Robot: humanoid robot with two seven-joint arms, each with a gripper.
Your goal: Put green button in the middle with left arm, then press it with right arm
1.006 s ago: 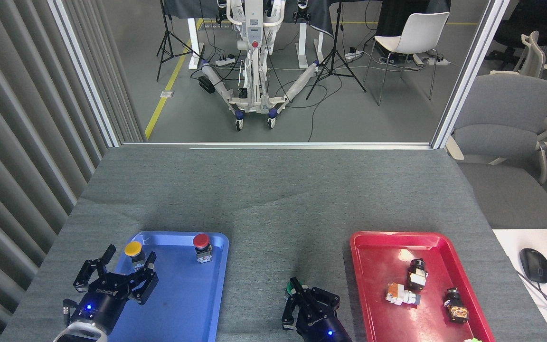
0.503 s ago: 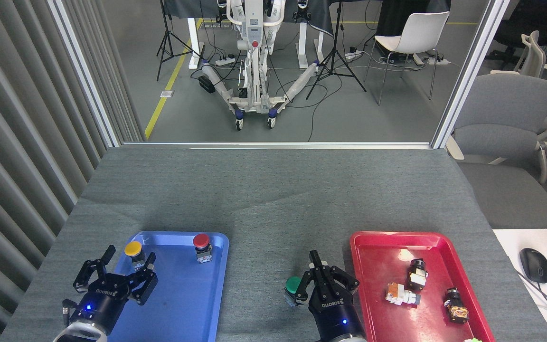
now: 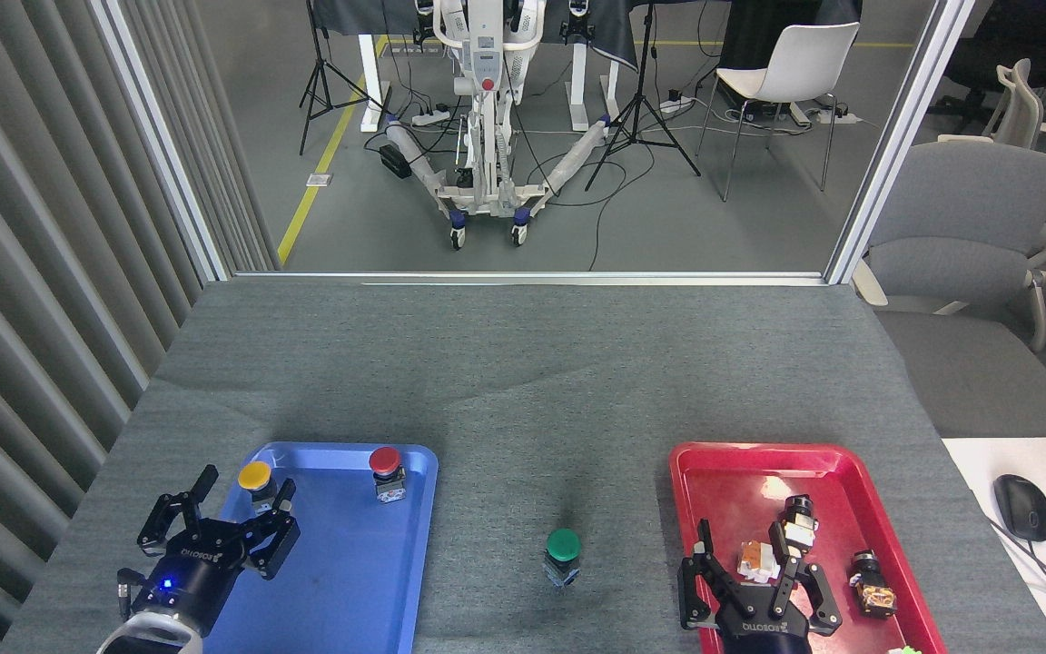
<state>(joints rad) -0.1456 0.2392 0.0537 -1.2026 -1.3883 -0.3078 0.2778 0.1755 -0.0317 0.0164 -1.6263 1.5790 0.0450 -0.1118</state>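
Now grey table cloth [image 3: 523, 381] bare in middle, blue tray [image 3: 341, 563] left, red tray [image 3: 741, 490] right. Left gripper [image 3: 219, 531] fingers spread over blue tray edge; right gripper [image 3: 750, 590] fingers apart over red tray. Green button [image 3: 563, 554] upright on cloth between trays, not held.

The tabletop [image 3: 523, 381] wears matt, rough grey felt-like cloth. On the near left lies a smooth blue plastic tray [image 3: 350, 581]; on the near right, a glossy red plastic tray [image 3: 732, 490] catching glare. Between them, the green button [image 3: 563, 555] pairs a smooth plastic cap with a metal block.
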